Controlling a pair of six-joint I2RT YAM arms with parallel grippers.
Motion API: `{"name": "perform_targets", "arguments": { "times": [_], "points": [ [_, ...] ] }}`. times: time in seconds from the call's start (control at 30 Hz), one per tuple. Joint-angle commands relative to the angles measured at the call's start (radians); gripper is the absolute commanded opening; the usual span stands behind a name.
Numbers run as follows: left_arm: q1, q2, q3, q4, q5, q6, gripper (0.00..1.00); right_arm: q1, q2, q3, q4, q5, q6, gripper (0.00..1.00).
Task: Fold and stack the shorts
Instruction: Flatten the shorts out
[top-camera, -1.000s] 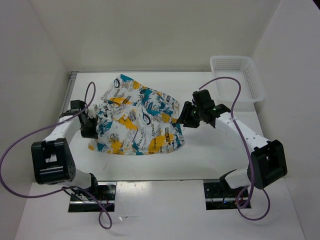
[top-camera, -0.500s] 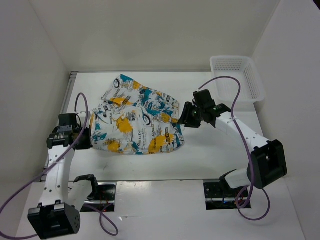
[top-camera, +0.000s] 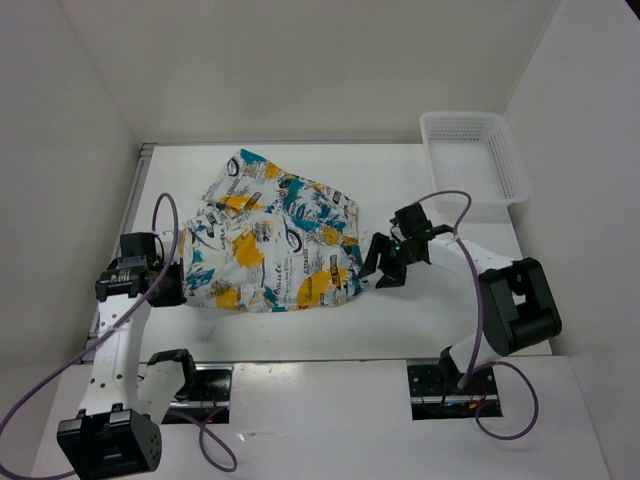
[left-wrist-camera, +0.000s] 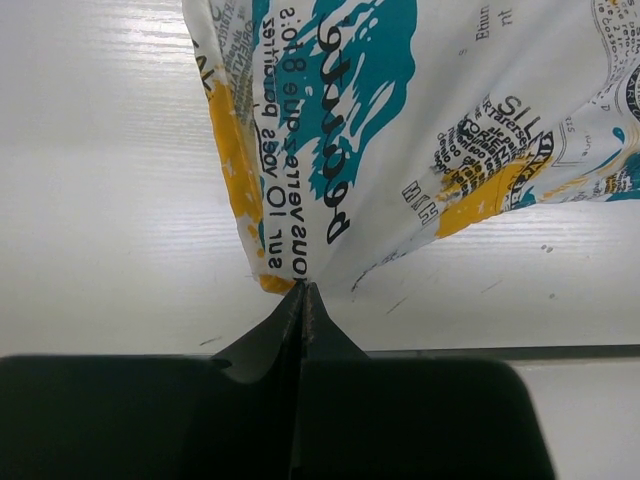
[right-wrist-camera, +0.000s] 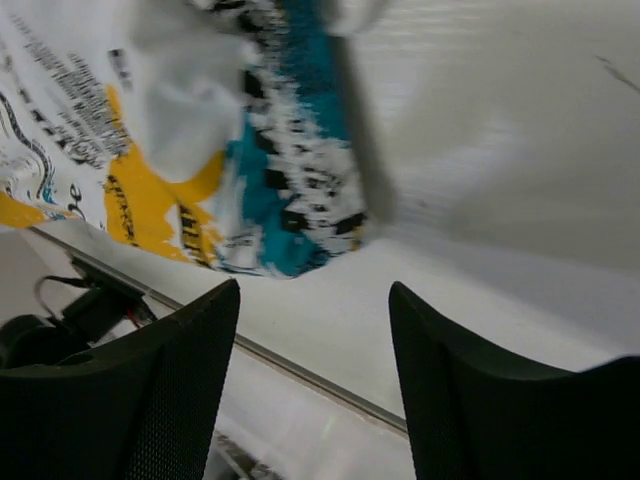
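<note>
The shorts (top-camera: 270, 240) stretch across the table (top-camera: 430, 310): left tool (left-wrist-camera: 303, 288) clamps their left corner, right tool (top-camera: 378, 270) gapes empty just beside their right edge.

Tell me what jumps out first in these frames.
The printed shorts lie spread mid-table, loud teal and orange against all the white. The left fingers are shut on their near-left corner, while the right fingers stand open just off the cloth's right edge, holding nothing. A white mesh basket sits at the table's far right corner.
</note>
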Motion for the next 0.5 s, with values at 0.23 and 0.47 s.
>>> {"name": "perform_targets", "arguments": {
  "times": [0.23,0.47],
  "points": [
    [-0.003,0.007,0.037,-0.035,-0.017,0.003,0.00,-0.138,-0.054,-0.231,0.276,-0.229,0.193,0.65],
    [-0.003,0.007,0.046,-0.035,-0.017,0.003,0.00,-0.138,0.013,-0.299,0.427,-0.260,0.279,0.62]
  ]
}}
